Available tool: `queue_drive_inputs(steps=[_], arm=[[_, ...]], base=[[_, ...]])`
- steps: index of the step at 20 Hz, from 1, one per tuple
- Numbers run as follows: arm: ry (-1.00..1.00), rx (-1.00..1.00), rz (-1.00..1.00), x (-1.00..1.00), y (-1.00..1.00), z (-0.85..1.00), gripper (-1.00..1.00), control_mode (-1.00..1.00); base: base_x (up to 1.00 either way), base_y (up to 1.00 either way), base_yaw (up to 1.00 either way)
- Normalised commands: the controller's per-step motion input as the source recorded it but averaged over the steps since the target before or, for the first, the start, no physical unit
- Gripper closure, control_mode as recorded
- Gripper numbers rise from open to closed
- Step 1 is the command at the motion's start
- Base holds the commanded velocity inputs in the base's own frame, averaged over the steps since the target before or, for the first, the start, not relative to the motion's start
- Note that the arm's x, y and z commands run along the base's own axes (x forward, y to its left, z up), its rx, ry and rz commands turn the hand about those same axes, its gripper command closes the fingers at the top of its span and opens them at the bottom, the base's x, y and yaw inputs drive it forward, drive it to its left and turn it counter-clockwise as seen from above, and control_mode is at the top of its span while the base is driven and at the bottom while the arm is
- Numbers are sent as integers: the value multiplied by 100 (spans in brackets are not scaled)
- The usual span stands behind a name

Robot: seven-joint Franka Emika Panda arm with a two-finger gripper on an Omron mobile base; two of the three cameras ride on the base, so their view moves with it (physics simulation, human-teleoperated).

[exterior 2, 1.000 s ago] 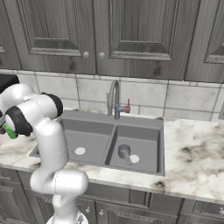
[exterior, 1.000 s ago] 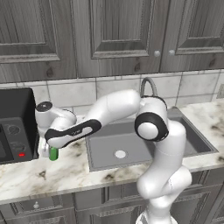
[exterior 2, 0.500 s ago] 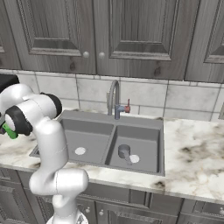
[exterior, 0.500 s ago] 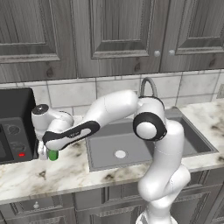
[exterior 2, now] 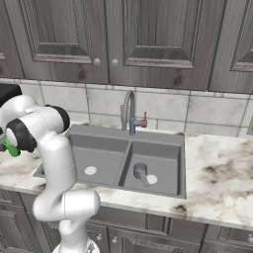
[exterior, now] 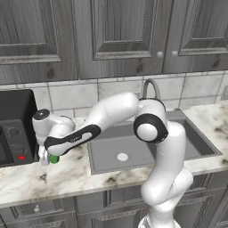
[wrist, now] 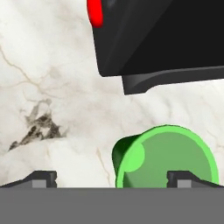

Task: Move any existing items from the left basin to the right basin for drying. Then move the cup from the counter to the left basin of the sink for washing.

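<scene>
Left base view: white arm reaches far left over the counter (exterior: 26, 182), w/ the gripper (exterior: 48, 156) low beside a black microwave (exterior: 13, 129). A bit of the green cup (exterior: 54, 159) peeks out just under the hand. Left basin (exterior: 113, 147) sits to the right, holding nothing but its pale drain.

Right base view: sink (exterior 2: 129, 160) in full w/ tall curved faucet (exterior 2: 129, 111). Grey metal cup (exterior 2: 140, 172) already stands in the right basin (exterior 2: 158, 165), so part one looks done. Left basin here has no items in it. Green cup shows as a sliver at far left edge (exterior 2: 11, 148), near the arm's dark joint.

Hand view: looking down into the green cup's open mouth (wrist: 168, 159), upright on marble, close to the microwave's front corner. Fingertips (wrist: 41, 178) are spread wide; the right tip overlaps the cup, the left one is well off to its side. Nothing gripped yet, I judge.

To do this step well: shift the hand so the cup wall sits centred btwn the tips, drop a bit lower, then close. Watch clearance w/ the microwave.
</scene>
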Motion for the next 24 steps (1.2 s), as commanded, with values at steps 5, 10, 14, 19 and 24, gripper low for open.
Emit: queue_drive_inputs(steps=[5, 10, 14, 19, 24], arm=[[2, 0, 0, 3, 0, -9, -100, -100], [3, 0, 0, 7, 0, -10, -100, -100], [4, 0, 0, 8, 0, -11, -100, -100], [4, 0, 0, 10, 0, -10, -100, -100], [3, 0, 0, 8, 0, -10, -100, -100]], base=[[0, 0, 0], [0, 0, 0], [0, 0, 0], [0, 0, 0], [0, 0, 0]])
